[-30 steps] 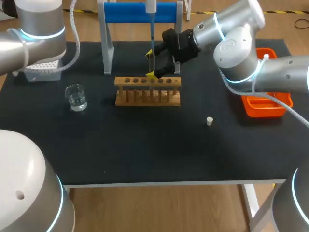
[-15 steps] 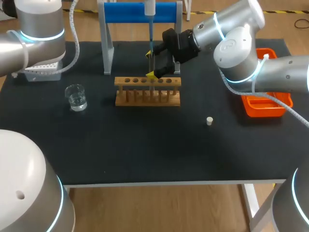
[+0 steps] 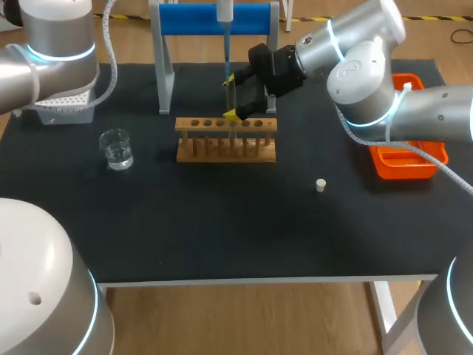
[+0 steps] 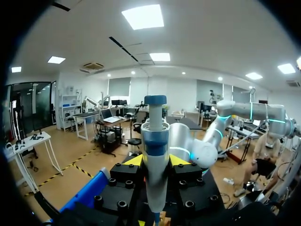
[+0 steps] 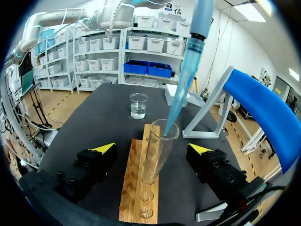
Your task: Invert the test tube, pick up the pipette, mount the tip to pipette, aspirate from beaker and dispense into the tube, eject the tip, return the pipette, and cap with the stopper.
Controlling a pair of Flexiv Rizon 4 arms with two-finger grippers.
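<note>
Black table (image 3: 222, 222) fills the head view, with your left arm (image 3: 52, 44) coming in at one side and your right arm (image 3: 369, 66) at the other. The head view cuts off the left gripper at its upper edge, so you only get it from the left wrist view. There the left gripper (image 4: 156, 162) is clamped on the pipette (image 4: 155, 141), yellow tips pressed to the barrel from both sides, pipette upright.

The right arm covers part of the orange tray (image 3: 403, 171) at the table's right side. Blue stand (image 3: 185, 18) is at the back, and the wooden rack (image 3: 222, 157) is just in front of it, mid-table. Tip box (image 3: 66, 107) sits back left, partly hidden under the left arm. Beaker (image 3: 116, 148) with clear liquid stands left of the rack, apart from it.

Test tube (image 5: 156, 155) stands between the fingers of the right gripper (image 5: 152, 149), seemingly seated in a rack hole; its base is hard to make out. That gripper is wide open, both fingers off the glass, holding nothing. From the head view the tube shows only faintly against the black table.

Pipette tip (image 5: 181, 89) comes down from above at a slant, its end inside the tube's mouth. Whether there is liquid in the tube, can't tell. Stopper (image 3: 321, 185) lies alone on the table right of the rack, well apart from both grippers.
</note>
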